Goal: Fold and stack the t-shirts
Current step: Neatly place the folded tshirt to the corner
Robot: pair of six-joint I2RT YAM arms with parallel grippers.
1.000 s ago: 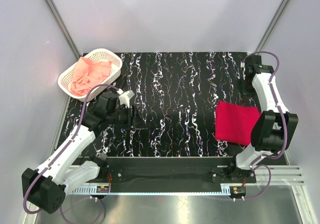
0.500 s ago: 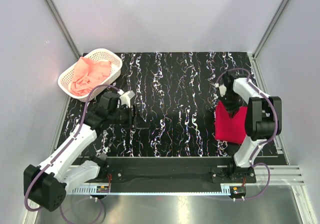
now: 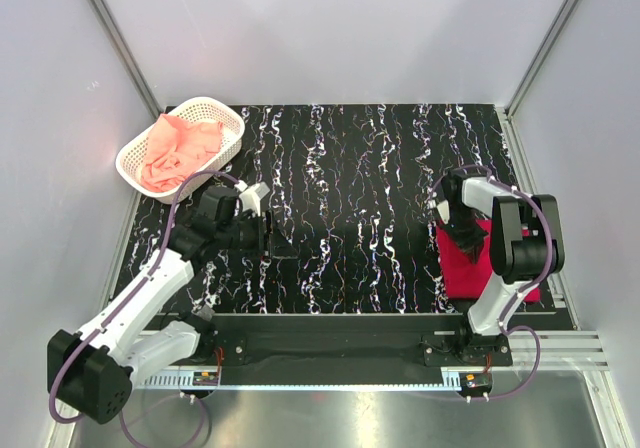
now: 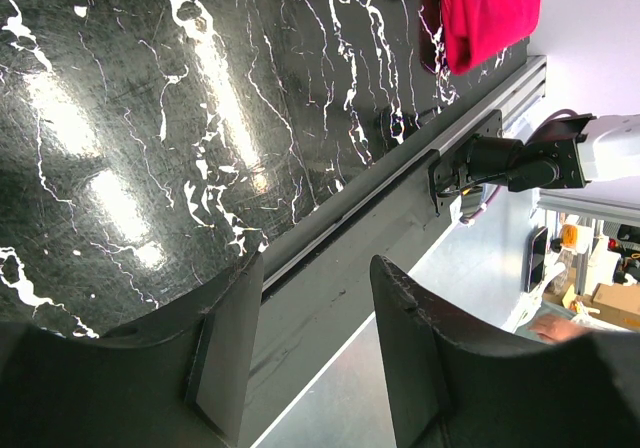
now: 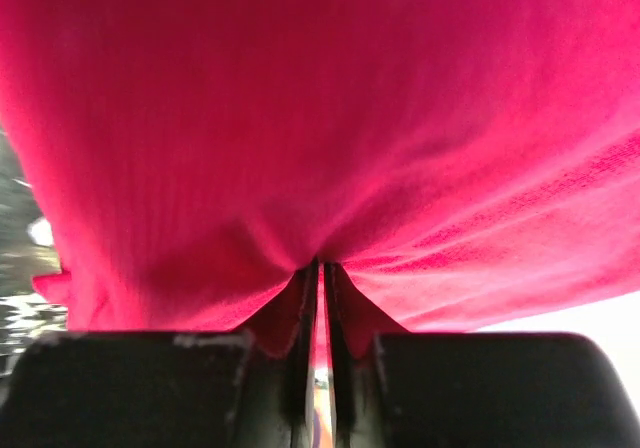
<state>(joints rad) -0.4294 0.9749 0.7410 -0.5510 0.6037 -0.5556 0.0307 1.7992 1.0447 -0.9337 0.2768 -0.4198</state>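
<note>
**Tally: two t-shirts, one basket, two arms**

T-shirts: two. One is the crimson red t-shirt (image 3: 458, 266) at the near right, the other the salmon-pink t-shirt (image 3: 178, 148) at the far left.

Baskets: one, the white lattice basket (image 3: 236, 131) at the far left.

Robot arms: two, the left arm (image 3: 150, 288) and the right arm (image 3: 520, 238).

Pincers: two, one per arm, the left pincer (image 4: 318, 268) and the right pincer (image 5: 322, 278).

Surfaces: one, the black, white-veined surface (image 3: 350, 188).
</note>
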